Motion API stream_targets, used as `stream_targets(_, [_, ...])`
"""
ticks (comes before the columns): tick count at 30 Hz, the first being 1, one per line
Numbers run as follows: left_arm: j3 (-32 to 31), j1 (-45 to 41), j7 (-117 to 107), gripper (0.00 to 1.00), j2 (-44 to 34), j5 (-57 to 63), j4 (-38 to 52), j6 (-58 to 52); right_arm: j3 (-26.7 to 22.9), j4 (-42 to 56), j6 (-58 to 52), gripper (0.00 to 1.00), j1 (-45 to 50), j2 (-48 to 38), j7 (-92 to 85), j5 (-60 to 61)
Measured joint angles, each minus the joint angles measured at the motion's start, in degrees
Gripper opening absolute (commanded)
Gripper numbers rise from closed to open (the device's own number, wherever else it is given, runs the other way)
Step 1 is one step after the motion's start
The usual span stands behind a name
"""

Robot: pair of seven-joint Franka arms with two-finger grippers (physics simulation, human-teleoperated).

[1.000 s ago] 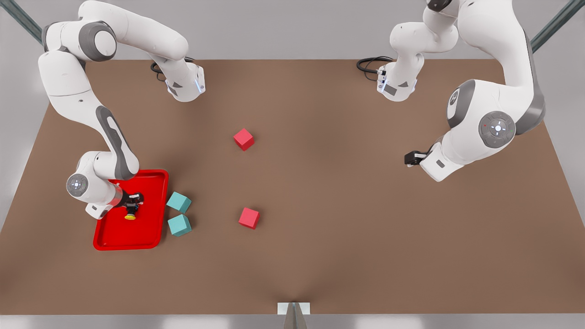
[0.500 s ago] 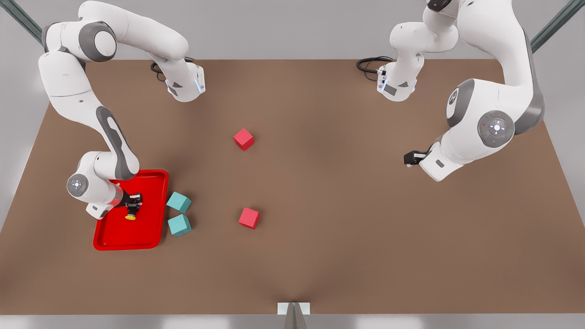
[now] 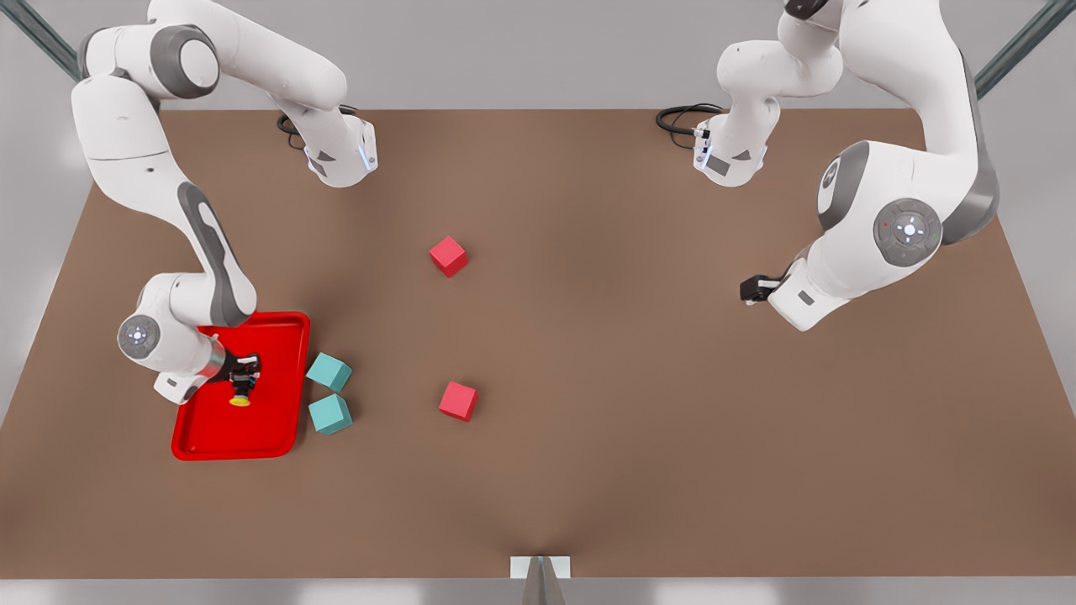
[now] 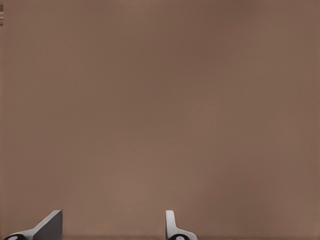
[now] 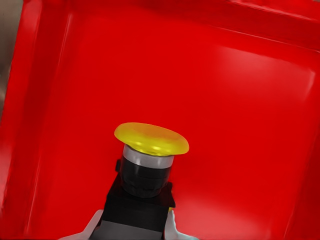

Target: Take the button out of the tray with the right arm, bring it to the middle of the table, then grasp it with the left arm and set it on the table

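Observation:
The button (image 3: 239, 399), a yellow cap on a black base, stands in the red tray (image 3: 252, 433) at the front view's left. My right gripper (image 3: 243, 378) hangs over the tray, shut on the button. In the right wrist view the button (image 5: 151, 139) shows its black base held between my right gripper's (image 5: 134, 224) fingertips, with the tray floor (image 5: 240, 100) behind. My left gripper (image 3: 746, 291) waits above the brown table (image 3: 588, 378) at the front view's right. In the left wrist view the left gripper (image 4: 114, 226) is open over bare table (image 4: 160, 100).
Two teal cubes (image 3: 328, 372) (image 3: 329, 413) lie just beside the tray's inner edge. One red cube (image 3: 448, 255) sits near the table's middle and another red cube (image 3: 458, 401) nearer the front. Both arm bases stand at the far edge.
The right arm's wrist and elbow have shifted slightly toward the front view's left. The left arm has edged a little the same way. The button stays in the tray.

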Motion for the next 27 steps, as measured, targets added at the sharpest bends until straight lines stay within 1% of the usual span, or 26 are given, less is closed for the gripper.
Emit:
stream_targets(4, [0.0, 0.1, -0.2, 1.00, 0.1, 0.0, 0.0, 0.0, 4.1, 0.5, -4.9, 0.38, 2.2, -3.3, 1.8, 1.4])
stream_targets(7, [0.0, 0.0, -0.3, 1.00, 0.3, 0.0, 0.0, 0.1, 4.3, 2.9, -9.8, 0.38, 9.4, -6.2, 4.1, 5.5])
stream_targets(9, [0.0, 0.0, -0.4, 1.00, 0.2, 0.0, 0.1, 0.1, 2.9, 4.8, -13.2, 0.38, 15.6, -7.4, 6.0, 9.6])
stream_targets(13, [0.1, 0.3, -0.5, 1.00, 0.0, 0.1, 0.0, 0.1, -6.7, 9.7, -18.8, 0.38, 32.2, -7.4, 10.6, 17.8])
stream_targets(16, [0.3, 0.8, -0.5, 1.00, 0.0, 0.7, 0.0, 0.0, -11.3, 14.4, -22.0, 0.38, 41.2, -5.8, 14.4, 22.4])
stream_targets(20, [0.4, 0.7, -0.6, 1.00, 0.0, 1.9, 0.0, 0.0, -19.3, 22.4, -25.2, 0.38, 54.4, -1.9, 20.0, 28.9])
stream_targets(23, [0.6, 0.8, -0.6, 1.00, 0.0, 2.2, 0.1, 0.0, -26.2, 29.2, -27.0, 0.38, 64.3, 2.2, 24.3, 34.6])
stream_targets(25, [0.7, 1.0, -0.6, 1.00, -0.1, 2.3, 0.1, 0.0, -28.6, 33.5, -28.0, 0.38, 68.6, 5.3, 27.1, 37.9])
stream_targets(27, [0.8, 1.2, -0.6, 1.00, -0.2, 2.4, 0.1, 0.0, -29.6, 38.4, -28.7, 0.39, 72.1, 9.4, 30.0, 40.4])
